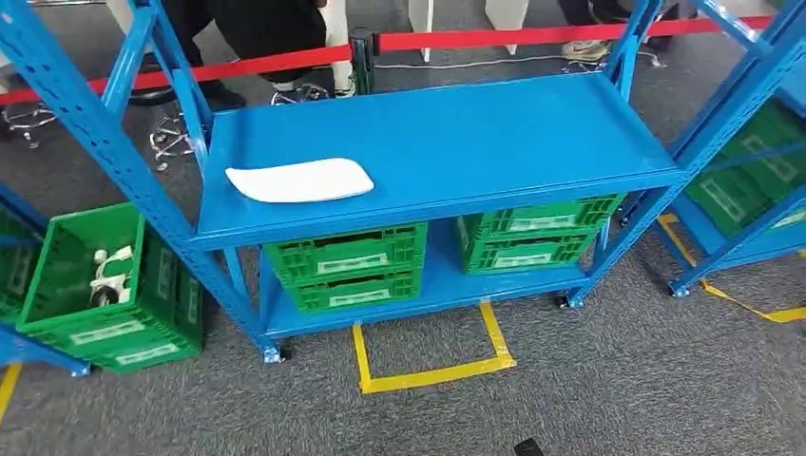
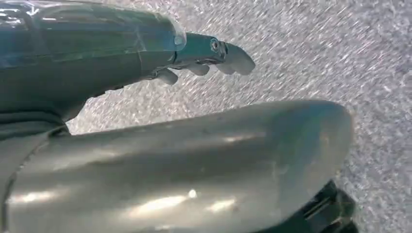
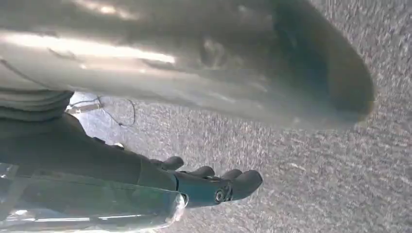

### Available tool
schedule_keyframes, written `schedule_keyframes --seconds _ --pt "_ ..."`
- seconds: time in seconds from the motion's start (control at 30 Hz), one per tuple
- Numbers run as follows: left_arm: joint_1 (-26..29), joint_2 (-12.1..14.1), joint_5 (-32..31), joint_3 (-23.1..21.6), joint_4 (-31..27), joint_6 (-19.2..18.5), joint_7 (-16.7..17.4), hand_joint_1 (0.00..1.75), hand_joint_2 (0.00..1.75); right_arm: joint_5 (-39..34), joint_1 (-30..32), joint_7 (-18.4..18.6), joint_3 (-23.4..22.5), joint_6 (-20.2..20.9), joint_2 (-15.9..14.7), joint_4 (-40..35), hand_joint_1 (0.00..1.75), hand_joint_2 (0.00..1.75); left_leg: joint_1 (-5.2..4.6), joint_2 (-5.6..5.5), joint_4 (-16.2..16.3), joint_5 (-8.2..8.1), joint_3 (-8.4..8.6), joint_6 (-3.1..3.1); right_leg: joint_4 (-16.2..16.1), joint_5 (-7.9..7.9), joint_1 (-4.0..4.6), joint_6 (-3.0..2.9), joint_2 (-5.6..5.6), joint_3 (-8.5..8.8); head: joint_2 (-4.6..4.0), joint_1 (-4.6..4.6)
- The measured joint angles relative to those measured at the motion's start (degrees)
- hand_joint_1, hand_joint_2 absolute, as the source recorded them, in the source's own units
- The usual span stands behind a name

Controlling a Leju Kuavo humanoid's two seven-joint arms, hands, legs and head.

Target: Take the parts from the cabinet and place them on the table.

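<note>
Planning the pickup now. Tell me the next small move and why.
Probably raise the left hand toward the white part on the blue shelf. Both the left and the right hand hang over grey carpet holding nothing, and that part lies flat and unobstructed at the shelf's front left, nearer the left arm's side. A step closer may be needed first; reach cannot be judged.

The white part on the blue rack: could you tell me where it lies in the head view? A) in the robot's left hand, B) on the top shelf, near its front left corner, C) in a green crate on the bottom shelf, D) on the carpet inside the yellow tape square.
B: the white part lies flat on the top shelf of the blue rack, toward the front left corner, untouched by either hand.
</note>
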Motion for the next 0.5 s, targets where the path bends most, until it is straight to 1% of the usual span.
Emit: schedule_keyframes --seconds 0.03,0.07,0.1,0.13,0.3,0.33,0.43,0.5 --pt "0.1 0.0 0.0 0.0 0.0 0.0 0.2 0.00 0.00 -0.2 -0.1 0.1 0.0 0.3 0.0 0.0 0.00 0.00 -0.14 -0.02 0.4 0.00 -0.17 0.37 -0.3 0.12 -0.09 0.25 0.01 -0.04 0.00 0.39" --pt "0.1 0.0 0.0 -0.1 0.0 0.0 0.3 0.00 0.00 -0.5 0.0 0.1 0.0 0.6 0.0 0.0 0.00 0.00 -0.26 -0.04 0.4 -0.02 -0.20 0.52 -0.3 0.12 -0.12 0.35 0.03 -0.07 0.00 0.68" --pt "0.1 0.0 0.2 -0.3 0.0 0.0 0.5 0.00 0.00 -0.5 0.0 0.1 0.0 0.9 0.0 0.0 0.00 0.00 -0.20 -0.04 0.2 0.02 -0.18 0.51 -0.3 -0.13 -0.13 -0.33 -0.05 0.04 0.00 0.81" --pt "0.1 0.1 0.2 -0.4 0.1 0.1 0.7 0.00 0.00 -0.5 0.0 0.1 0.0 1.0 0.1 0.1 0.00 0.00 -0.25 -0.08 0.2 0.01 -0.13 0.53 -0.3 -0.02 -0.16 -0.60 -0.06 0.11 0.00 0.94" --pt "0.1 -0.2 0.6 -0.5 0.1 0.2 1.2 0.00 0.00 -0.4 0.0 0.4 0.0 1.2 0.0 0.2 0.00 0.00 -0.49 0.01 0.2 -0.28 0.03 0.98 -0.8 -0.01 -0.27 -0.57 -0.09 0.47 0.00 1.40" --pt "0.1 -0.3 0.7 -0.5 0.1 0.3 1.5 0.00 0.00 -0.2 0.0 0.6 0.0 1.2 0.0 0.2 0.00 0.00 -0.56 0.02 0.2 -0.36 0.05 1.14 -0.8 0.01 -0.32 -0.51 -0.10 0.49 0.00 1.49" --pt "0.1 -0.3 1.1 -0.5 0.1 0.5 1.7 0.00 0.00 0.2 0.0 1.1 0.0 1.3 0.1 0.2 0.00 0.00 -0.77 0.03 0.2 -0.44 0.06 1.29 -0.9 -0.13 -0.58 0.27 -0.12 0.51 0.00 1.46" --pt "0.2 -0.3 1.4 -0.5 0.1 0.8 1.9 0.00 0.00 0.3 0.0 1.4 0.0 1.4 0.1 0.2 0.00 0.00 -0.80 0.07 0.2 -0.50 0.09 1.40 -0.9 -0.15 -0.59 0.34 -0.13 0.51 0.00 1.49"
